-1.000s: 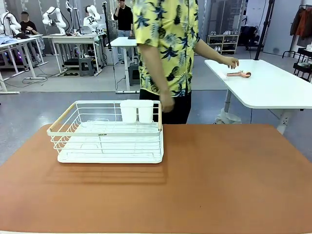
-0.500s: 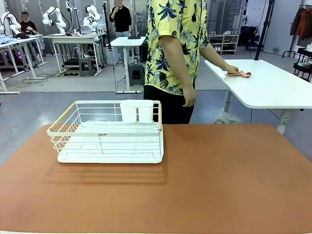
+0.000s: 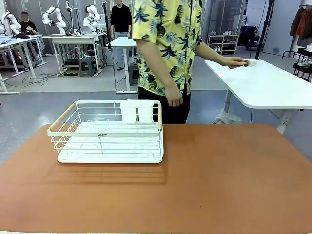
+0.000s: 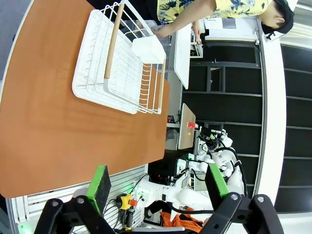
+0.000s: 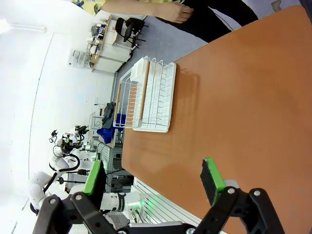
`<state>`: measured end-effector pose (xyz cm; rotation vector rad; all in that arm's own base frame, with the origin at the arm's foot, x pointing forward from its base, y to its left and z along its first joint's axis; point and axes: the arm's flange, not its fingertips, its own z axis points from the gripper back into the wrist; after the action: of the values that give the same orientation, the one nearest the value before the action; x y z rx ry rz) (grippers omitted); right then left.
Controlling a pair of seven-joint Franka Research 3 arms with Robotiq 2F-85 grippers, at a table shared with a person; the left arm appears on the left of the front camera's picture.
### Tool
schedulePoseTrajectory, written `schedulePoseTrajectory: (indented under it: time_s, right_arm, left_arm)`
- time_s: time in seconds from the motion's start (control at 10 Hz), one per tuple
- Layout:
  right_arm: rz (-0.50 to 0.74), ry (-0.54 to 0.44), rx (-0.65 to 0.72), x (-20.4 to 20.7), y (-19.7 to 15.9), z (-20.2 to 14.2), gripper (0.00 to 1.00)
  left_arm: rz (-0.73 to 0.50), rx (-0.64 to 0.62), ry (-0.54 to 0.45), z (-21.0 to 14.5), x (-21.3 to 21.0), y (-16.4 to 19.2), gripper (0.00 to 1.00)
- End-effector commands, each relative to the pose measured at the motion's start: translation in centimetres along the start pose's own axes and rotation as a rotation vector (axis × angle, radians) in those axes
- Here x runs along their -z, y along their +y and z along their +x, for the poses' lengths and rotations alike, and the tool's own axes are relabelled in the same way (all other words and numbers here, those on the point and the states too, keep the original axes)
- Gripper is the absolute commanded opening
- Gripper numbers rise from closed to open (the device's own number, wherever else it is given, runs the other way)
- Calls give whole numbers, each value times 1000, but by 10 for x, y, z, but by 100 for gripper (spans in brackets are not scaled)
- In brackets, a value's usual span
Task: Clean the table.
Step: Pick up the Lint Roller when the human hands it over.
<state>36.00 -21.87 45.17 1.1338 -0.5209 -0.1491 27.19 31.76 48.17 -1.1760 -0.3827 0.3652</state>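
My left pincer (image 4: 159,187) hangs spread wide, nothing between its green pads (image 4: 101,181), high over the near edge of the reddish-brown surface (image 4: 44,126). My right pincer (image 5: 152,178) is spread just as wide and just as empty above its own side. Out on the surface's left half sits a white wire dish rack (image 3: 109,141), with a white cutlery holder (image 3: 137,111) hooked on its far rim. I see no cloth, crumbs or spill on the bare brown top. The person stands at the far edge, one hand (image 3: 174,101) hanging near the rack's far right corner. Their other hand (image 3: 235,62) is stretched out to the white-topped surface (image 3: 273,92) on my right, touching something small that I can't make out. I judge there is nothing for me to grasp yet, so the step is to wait well. I'd hold both arms high and apart until that hand is clear. After that I'd come in low from my own side with the right arm, well off the rack's wires.
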Motion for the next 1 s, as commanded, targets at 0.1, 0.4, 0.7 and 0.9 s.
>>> schedulePoseTrajectory:
  time_s: [0.1, 0.4, 0.7, 0.9]
  right_arm:
    - [5, -4, -3, -1, 2, 0, 100]
    - [5, -4, -3, -1, 2, 0, 100]
    - [5, -4, -3, -1, 2, 0, 100]
    - [5, -4, -3, -1, 2, 0, 100]
  left_arm:
    - [-8, 14, -7, -3, -1, 1, 100]
    - [-8, 14, -7, -3, -1, 1, 100]
    - [-8, 14, -7, -3, -1, 1, 100]
    - [-8, 14, -7, -3, -1, 1, 100]
